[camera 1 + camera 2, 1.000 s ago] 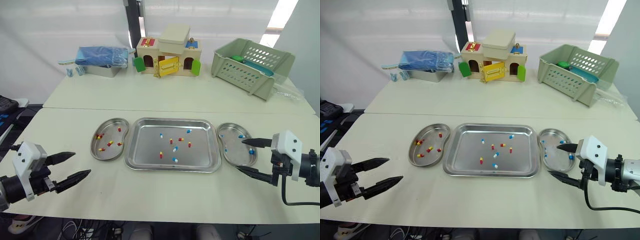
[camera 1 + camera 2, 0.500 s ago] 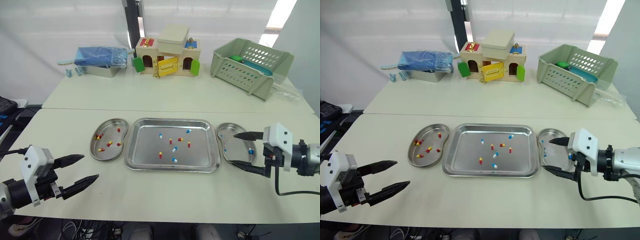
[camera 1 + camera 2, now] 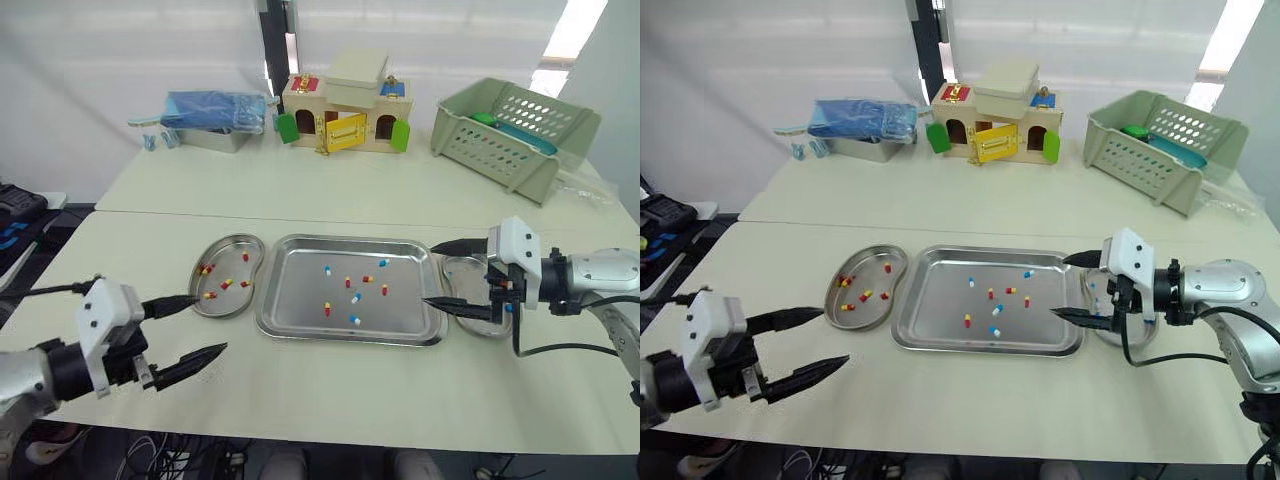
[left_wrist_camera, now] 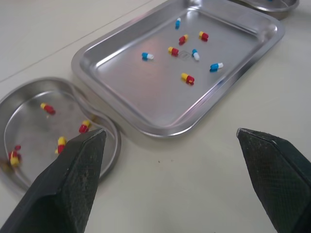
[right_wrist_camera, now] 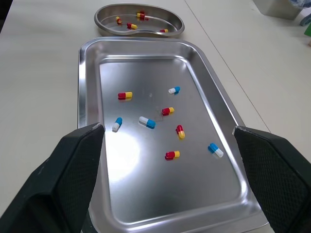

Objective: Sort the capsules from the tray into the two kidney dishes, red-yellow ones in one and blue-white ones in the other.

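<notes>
1. We see the right tool (image 3: 430, 272) spread wide and empty over the right rim of the tray (image 3: 295, 290). The left tool (image 3: 210, 323) is equally wide and empty above the surface (image 3: 330, 390), in front of the left kidney dish (image 3: 235, 302). Eight capsules lie loose in the tray, four of each colour.
2. The capsules are small and rounded and lie on polished steel. We judge that a finger landing off-centre shoves one away, or makes it squirt out as the tool closes.
3. Towards the tray's middle a blue-white capsule (image 5: 146, 122) lies near a red-yellow capsule (image 5: 167, 111). A wide closing sweep may gather both, or the wrong one.
4. The right tool's lower finger hangs near the tray rim. Descending there, it may strike the rim and knock the tray into the right kidney dish (image 3: 466, 272) just beside it, scattering what is sorted.
5. The left kidney dish holds red-yellow ones, so a blue-white one dropped there spoils the sort. A release from too high lets a capsule bounce out over the shallow wall.
6. If both tools enter the tray together, they may collide.
</notes>
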### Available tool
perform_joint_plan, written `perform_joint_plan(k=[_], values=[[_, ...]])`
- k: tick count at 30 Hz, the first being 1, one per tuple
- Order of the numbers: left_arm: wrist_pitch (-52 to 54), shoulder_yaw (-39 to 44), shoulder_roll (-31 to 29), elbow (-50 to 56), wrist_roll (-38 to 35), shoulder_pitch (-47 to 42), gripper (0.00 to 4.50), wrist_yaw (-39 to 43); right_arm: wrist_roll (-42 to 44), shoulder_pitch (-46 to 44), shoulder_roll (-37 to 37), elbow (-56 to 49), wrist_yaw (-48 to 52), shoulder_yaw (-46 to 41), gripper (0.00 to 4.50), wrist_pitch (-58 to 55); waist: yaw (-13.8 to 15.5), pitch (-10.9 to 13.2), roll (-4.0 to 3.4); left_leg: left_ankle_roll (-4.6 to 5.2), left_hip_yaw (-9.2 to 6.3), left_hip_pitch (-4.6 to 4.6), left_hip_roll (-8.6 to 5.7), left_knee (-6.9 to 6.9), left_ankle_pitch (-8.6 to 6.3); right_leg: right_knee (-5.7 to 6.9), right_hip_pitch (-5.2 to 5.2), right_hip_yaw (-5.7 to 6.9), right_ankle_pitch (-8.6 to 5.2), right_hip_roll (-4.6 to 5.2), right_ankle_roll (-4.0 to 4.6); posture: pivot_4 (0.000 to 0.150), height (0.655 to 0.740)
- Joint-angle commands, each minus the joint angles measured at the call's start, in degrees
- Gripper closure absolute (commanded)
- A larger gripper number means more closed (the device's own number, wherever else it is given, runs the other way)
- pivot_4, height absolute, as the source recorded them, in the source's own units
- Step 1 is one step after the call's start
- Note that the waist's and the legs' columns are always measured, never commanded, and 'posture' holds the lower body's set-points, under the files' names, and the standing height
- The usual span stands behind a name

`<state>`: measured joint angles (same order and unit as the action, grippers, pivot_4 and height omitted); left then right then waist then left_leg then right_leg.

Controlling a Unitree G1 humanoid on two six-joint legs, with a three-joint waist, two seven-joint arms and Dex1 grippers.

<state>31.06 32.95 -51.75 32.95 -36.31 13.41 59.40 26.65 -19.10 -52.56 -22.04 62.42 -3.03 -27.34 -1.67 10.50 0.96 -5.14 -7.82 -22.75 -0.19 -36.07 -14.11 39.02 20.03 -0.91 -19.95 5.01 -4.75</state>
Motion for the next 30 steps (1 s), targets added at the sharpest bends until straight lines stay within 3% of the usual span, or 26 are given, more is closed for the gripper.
perform_joint_plan(k=[1,6,12,19,23,26,30], values=[[0.6,-6.7,-3.1,-2.8,0.3,-7.3,0.05,0.2,1.3,3.1,-1.5,-4.3,-0.9,-4.5,0.00,-0.5,-0.1,0.0,0.00,0.00,0.01,-0.02,0.01,0.00,0.00,0.00,0.03,-0.01,0.00,-0.01,0.00,0.150,0.7400],[-0.7,-22.1,-5.0,-11.2,5.0,-22.5,0.05,3.9,0.8,10.4,-2.3,-8.8,-3.9,-9.6,0.00,-1.4,-0.3,0.0,-0.01,0.00,0.00,-0.01,0.01,0.01,0.00,0.03,0.03,0.01,0.00,-0.02,0.00,0.150,0.7400],[-9.1,-40.5,0.7,-25.9,15.1,-40.5,0.05,12.8,1.6,20.0,-0.9,-16.8,-8.9,-16.5,0.00,-4.7,-0.7,0.0,-0.01,-0.02,0.00,-0.04,0.01,-0.01,0.02,0.04,0.04,0.03,0.00,-0.04,0.00,0.150,0.7400],[-18.1,-49.1,7.6,-38.5,23.2,-48.3,0.05,17.2,2.3,27.1,0.5,-22.1,-12.1,-20.8,0.00,-6.6,-1.1,0.0,0.01,-0.04,0.00,-0.06,0.00,-0.04,0.03,0.04,0.04,0.05,0.00,-0.04,-0.01,0.150,0.7400],[-22.5,-51.0,10.5,-44.1,26.4,-50.0,0.90,18.0,3.0,30.1,1.3,-24.4,-13.1,-23.0,0.00,-7.5,-1.3,0.0,0.02,-0.04,-0.01,-0.05,0.00,-0.05,0.03,0.06,0.04,0.05,0.00,-0.04,-0.01,0.150,0.7400],[-24.2,-51.6,12.0,-46.4,28.1,-50.8,1.84,18.0,2.9,31.6,1.5,-25.3,-13.4,-23.7,0.00,-7.6,-1.3,0.0,0.02,-0.04,-0.02,-0.06,0.00,-0.06,0.03,0.06,0.03,0.05,0.00,-0.04,-0.01,0.150,0.7400],[-26.3,-51.8,14.1,-49.3,30.1,-51.5,1.84,17.3,3.1,31.8,1.5,-25.6,-13.8,-23.8,0.00,-7.8,-1.3,0.0,0.02,-0.04,-0.03,-0.05,-0.01,-0.08,0.03,0.06,0.00,0.06,0.00,-0.04,-0.01,0.150,0.7400]])
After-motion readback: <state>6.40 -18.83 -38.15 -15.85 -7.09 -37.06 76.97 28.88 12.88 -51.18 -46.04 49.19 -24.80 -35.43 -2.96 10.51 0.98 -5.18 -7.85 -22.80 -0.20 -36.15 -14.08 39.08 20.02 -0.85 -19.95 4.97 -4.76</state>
